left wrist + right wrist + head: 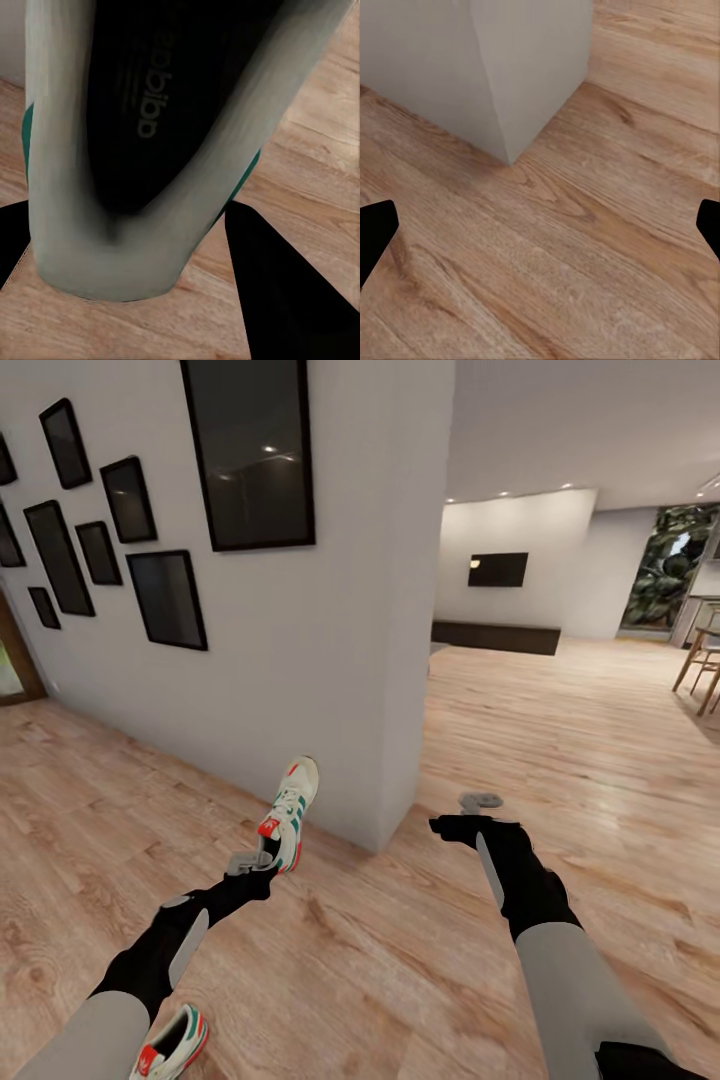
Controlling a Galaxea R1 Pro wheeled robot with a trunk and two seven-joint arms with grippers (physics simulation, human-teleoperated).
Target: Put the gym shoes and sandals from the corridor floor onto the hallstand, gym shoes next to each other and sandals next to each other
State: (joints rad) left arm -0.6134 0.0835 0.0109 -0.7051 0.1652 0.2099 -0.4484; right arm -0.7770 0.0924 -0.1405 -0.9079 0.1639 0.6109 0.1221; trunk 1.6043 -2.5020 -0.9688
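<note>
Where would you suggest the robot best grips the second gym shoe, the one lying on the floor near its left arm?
Probably the heel collar of the second gym shoe, from above: it lies sole-down with its opening up, giving the right gripper a rim to pinch.

One gym shoe [290, 812] before the wall corner [385, 800]; second shoe [170, 1043] nearer, left.

the second gym shoe [168, 1045], below the left forearm, is cut off by the head view's lower edge and partly hidden by the arm. in the left wrist view the held gym shoe [150, 150] runs off the frame, its toe unseen.
</note>
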